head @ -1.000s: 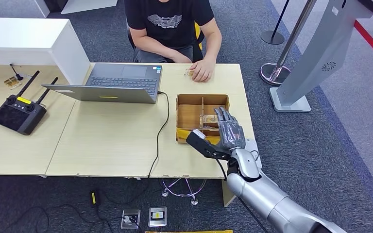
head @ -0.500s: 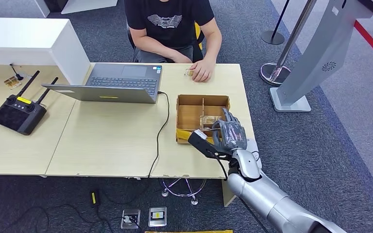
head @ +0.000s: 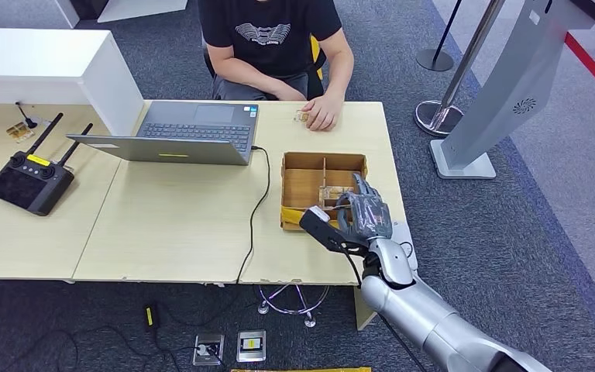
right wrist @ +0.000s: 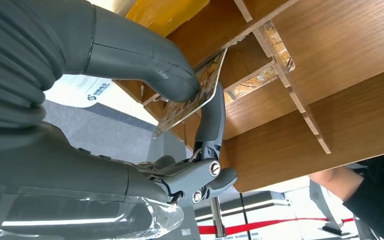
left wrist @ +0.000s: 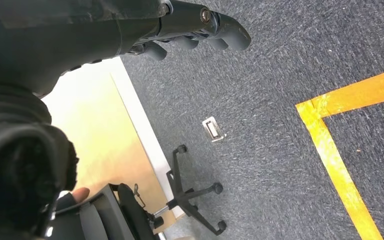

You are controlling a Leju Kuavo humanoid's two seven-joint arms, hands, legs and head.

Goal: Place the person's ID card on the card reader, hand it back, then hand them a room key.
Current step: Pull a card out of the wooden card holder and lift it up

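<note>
My right hand [head: 364, 213] hovers over the near right part of a brown divided box [head: 302, 180] on the table. In the right wrist view the thumb [right wrist: 145, 57] and a finger [right wrist: 211, 120] pinch a picture-printed card [right wrist: 192, 97], tilted just above the box's compartments [right wrist: 330, 60]. More cards stand in a slot of the box [right wrist: 254, 82]. The person sits across the table, one hand [head: 323, 116] resting on the table on a small card-like thing [head: 302, 116]. My left hand [left wrist: 195, 30] hangs beside the table over the carpet, holding nothing.
An open laptop [head: 194, 132] with a black cable [head: 257, 209] sits left of the box. A black controller [head: 29, 180] lies at the far left. A white flat device [head: 401, 231] lies by the table's right edge under my hand. A grey kiosk [head: 503, 85] stands to the right.
My right hand's fingers, stretched flat over the box a second ago, have curled down and closed on a card. The arm has hardly shifted; the person has not moved.
</note>
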